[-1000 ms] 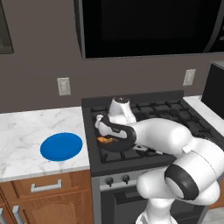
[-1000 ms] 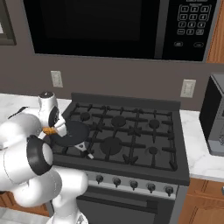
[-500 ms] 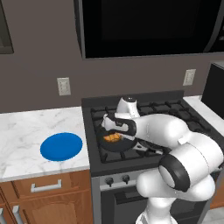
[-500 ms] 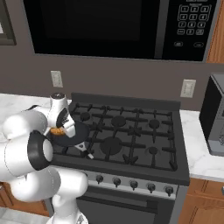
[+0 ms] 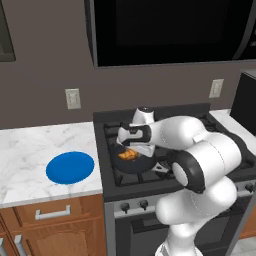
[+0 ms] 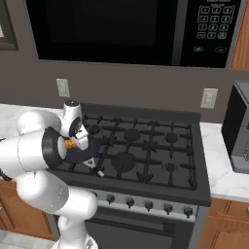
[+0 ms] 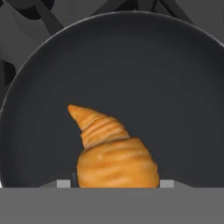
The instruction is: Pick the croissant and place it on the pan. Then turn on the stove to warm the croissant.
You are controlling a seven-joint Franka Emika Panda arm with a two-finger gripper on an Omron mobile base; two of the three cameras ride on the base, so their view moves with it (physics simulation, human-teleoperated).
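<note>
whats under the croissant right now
The round dark grey frying pan lies beneath the golden-orange crescent croissant. Whether the pastry touches the pan floor is hidden by its own body.

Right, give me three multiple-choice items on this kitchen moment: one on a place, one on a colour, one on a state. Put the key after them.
1. Where is the small golden-orange crescent croissant?
A. on the marble counter
B. over the round dark grey frying pan
C. on the round plate

2. What colour is the flat round plate on the white marble counter?
A. blue
B. red
C. white

3. What is the white arm's end effector doing?
A. hanging open above the counter
B. turning a knob
C. closed on the croissant

Key: 1 B, the hand view shows the pastry against the pan's dark floor on the black gas stove. 2 A, the left base view shows it blue. 3 C, the croissant sits between the finger tips over the pan.
</note>
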